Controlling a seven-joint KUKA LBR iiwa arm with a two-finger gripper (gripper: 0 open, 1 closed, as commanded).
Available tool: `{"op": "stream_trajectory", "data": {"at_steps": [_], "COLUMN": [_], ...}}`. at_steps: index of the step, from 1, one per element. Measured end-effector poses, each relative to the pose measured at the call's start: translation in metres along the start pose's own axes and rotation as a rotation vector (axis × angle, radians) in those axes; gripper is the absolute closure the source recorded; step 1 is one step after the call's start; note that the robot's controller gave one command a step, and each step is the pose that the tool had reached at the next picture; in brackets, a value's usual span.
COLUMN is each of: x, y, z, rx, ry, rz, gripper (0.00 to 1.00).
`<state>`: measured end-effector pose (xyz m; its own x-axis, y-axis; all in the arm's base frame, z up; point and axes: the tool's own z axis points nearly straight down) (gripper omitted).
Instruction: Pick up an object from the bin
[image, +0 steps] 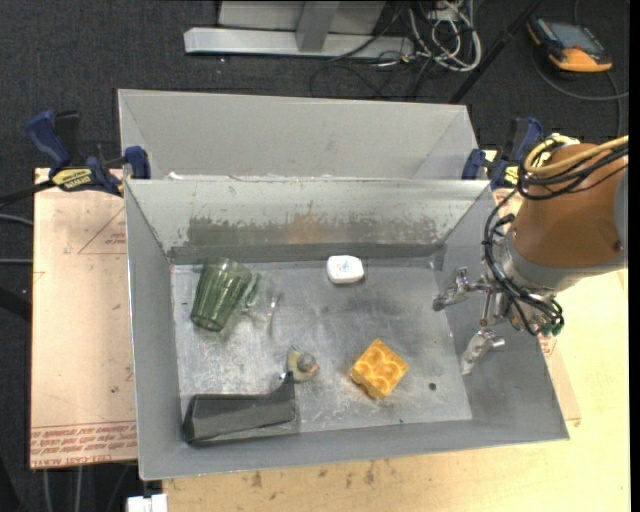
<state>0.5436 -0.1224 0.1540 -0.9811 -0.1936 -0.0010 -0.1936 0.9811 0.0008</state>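
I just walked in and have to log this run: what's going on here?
The gripper hangs at the right side of the bin, open, with nothing between its fingers. The yellow sponge lies nearest, on the floor toward the middle, untouched. Beyond it are a white puck by the back wall, a green cup on its side, a small brown thing and a dark pouch. Nothing is picked yet.

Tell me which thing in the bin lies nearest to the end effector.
The yellow sponge, right of centre. The white piece, green cup and black slab lie farther from the end effector.
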Motion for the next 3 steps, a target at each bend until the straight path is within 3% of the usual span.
{"op": "stream_trajectory", "data": {"at_steps": [1,2,3], "x": [0.000,-0.009,-0.016], "y": [0.000,0.032,0.073], "z": [0.000,0.026,0.055], "rx": [0.000,0.003,0.000], "ry": [0.000,-0.003,-0.001], "rz": [0.000,-0.082,-0.081], "gripper": [0.00,0.00,0.00]}}
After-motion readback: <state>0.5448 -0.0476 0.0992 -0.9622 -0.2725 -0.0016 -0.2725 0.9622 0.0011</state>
